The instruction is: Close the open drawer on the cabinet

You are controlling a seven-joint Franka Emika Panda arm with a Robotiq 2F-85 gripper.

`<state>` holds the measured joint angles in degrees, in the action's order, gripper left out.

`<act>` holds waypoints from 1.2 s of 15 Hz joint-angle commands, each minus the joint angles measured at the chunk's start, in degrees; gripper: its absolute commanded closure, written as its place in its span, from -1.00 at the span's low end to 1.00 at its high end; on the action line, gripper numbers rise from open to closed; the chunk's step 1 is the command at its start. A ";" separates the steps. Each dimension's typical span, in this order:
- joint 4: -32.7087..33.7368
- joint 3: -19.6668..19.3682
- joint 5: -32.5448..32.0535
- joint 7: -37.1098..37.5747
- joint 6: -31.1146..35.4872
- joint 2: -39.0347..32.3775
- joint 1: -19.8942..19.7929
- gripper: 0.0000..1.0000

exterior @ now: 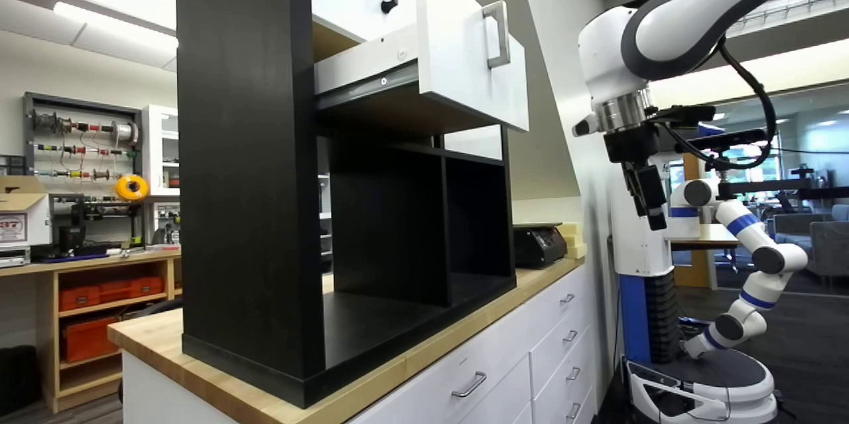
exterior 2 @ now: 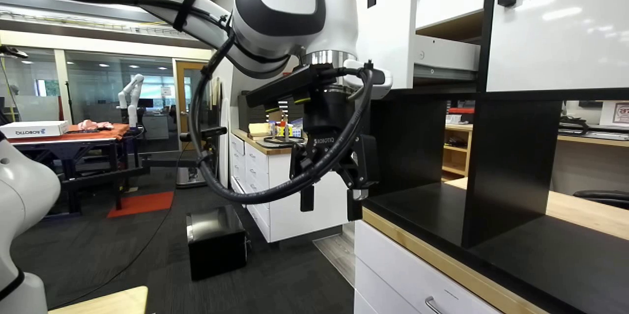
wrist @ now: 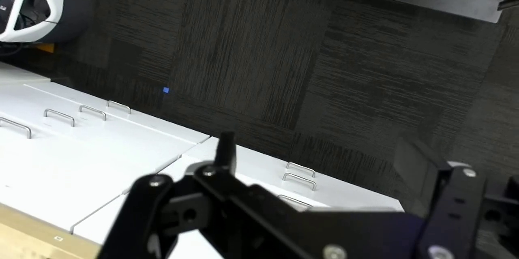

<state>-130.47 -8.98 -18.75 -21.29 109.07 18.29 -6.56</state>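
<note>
The drawer [exterior: 464, 72] sticks out of the upper row of the black cabinet [exterior: 245, 145]. It has a white front with a square bar handle, pale sides and a dark tan underside. In an exterior view the drawer [exterior 2: 388, 34] shows beside my wrist, partly hidden by the arm, and the cabinet [exterior 2: 511, 171] stands at right. My gripper [exterior 2: 330, 202] points down, fingers apart with nothing between them. It hangs lower than the drawer, in front of the cabinet and apart from both; it also shows at right in an exterior view [exterior: 649, 212]. The wrist view shows the open fingers [wrist: 324, 157], not the drawer.
The cabinet stands on a wooden countertop [exterior: 431, 348] over white drawers [exterior: 497, 371] with silver handles. A black device [exterior: 538, 245] sits farther along it. A mobile robot with a white arm [exterior: 763, 258] stands behind my arm. A black box [exterior 2: 216, 242] is on the floor.
</note>
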 commanded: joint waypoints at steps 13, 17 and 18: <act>9.16 2.04 8.42 3.79 -2.21 6.07 2.07 -1.00; 11.45 3.26 9.99 4.88 -2.42 7.61 3.02 -1.00; 12.00 3.50 10.35 5.10 -2.45 7.84 3.29 -1.00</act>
<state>-120.20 -5.93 -9.68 -18.17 108.82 24.64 -4.44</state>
